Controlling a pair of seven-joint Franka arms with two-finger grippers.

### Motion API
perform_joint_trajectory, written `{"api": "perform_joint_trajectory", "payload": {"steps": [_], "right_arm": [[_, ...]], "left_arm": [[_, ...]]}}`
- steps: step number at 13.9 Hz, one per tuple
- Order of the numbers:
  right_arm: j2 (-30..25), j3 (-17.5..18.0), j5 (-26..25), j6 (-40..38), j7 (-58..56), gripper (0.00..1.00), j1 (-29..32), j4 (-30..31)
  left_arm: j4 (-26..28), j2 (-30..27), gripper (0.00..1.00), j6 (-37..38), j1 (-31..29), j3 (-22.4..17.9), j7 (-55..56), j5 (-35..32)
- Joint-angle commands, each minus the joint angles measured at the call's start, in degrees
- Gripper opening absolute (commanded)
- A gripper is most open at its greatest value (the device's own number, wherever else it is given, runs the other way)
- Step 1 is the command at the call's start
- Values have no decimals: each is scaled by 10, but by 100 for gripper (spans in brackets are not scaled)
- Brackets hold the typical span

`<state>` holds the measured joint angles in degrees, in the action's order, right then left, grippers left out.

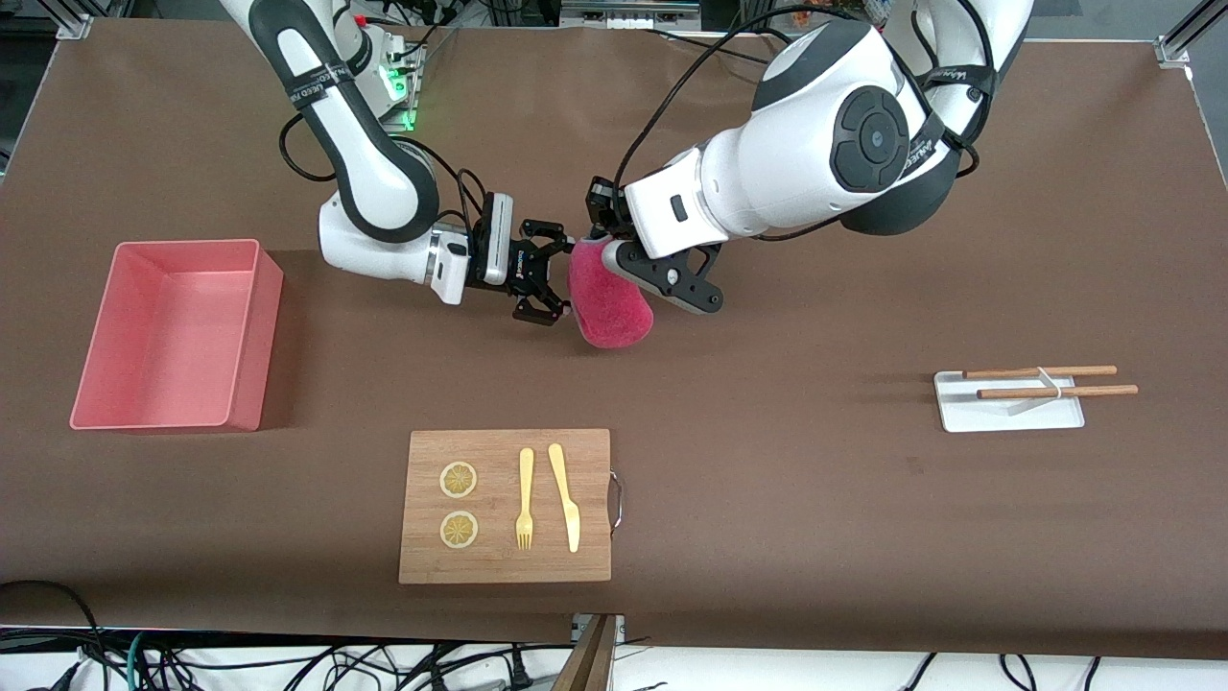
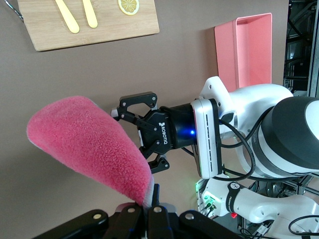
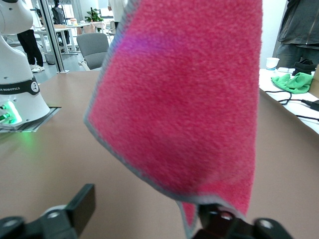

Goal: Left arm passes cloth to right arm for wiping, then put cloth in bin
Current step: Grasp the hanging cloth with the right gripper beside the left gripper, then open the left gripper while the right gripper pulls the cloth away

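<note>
My left gripper (image 1: pixel 601 251) is shut on the top edge of the magenta-pink cloth (image 1: pixel 610 302) and holds it hanging above the table's middle. In the left wrist view the cloth (image 2: pixel 89 144) rises from the closed fingers (image 2: pixel 149 211). My right gripper (image 1: pixel 549 274) is open and faces the cloth from the bin's side, its fingertips at the cloth's edge without gripping it. It also shows in the left wrist view (image 2: pixel 130 130). In the right wrist view the cloth (image 3: pixel 184 99) fills the picture, with one finger (image 3: pixel 82 204) standing apart from it. The salmon-pink bin (image 1: pixel 251 336) is empty.
A wooden cutting board (image 1: pixel 506 566) with two lemon slices, a fork and a knife lies nearer the front camera. A small white tray (image 1: pixel 1007 413) with chopsticks sits toward the left arm's end. The bin (image 2: pixel 249 50) stands toward the right arm's end.
</note>
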<state>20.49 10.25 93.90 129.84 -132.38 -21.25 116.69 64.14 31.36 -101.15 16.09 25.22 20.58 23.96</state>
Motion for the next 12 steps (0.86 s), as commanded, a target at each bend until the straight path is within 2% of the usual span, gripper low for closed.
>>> {"api": "perform_joint_trajectory", "payload": {"steps": [1, 2, 6, 8, 10, 12], "right_arm": [[-13, 1, 29, 1, -1, 9, -5, 16], [-13, 0, 29, 0, -1, 0, -6, 15], [-19, -4, 12, 5, 3, 0, -5, 8], [-20, -11, -33, 4, 33, 0, -5, -1], [-28, -15, -111, 2, 110, 0, -2, -13], [-32, -21, -130, 1, 132, 0, -3, -18]], "left_arm": [[-1, -4, 0, -2, 3, -1, -1, -15], [-1, -4, 0, -2, 3, -1, -1, -15], [-1, -4, 0, -2, 3, -1, 0, -15], [-1, -4, 0, -2, 3, -1, 0, -15], [-1, -4, 0, -2, 3, -1, 0, -15], [-1, -4, 0, -2, 3, -1, 0, -15]]}}
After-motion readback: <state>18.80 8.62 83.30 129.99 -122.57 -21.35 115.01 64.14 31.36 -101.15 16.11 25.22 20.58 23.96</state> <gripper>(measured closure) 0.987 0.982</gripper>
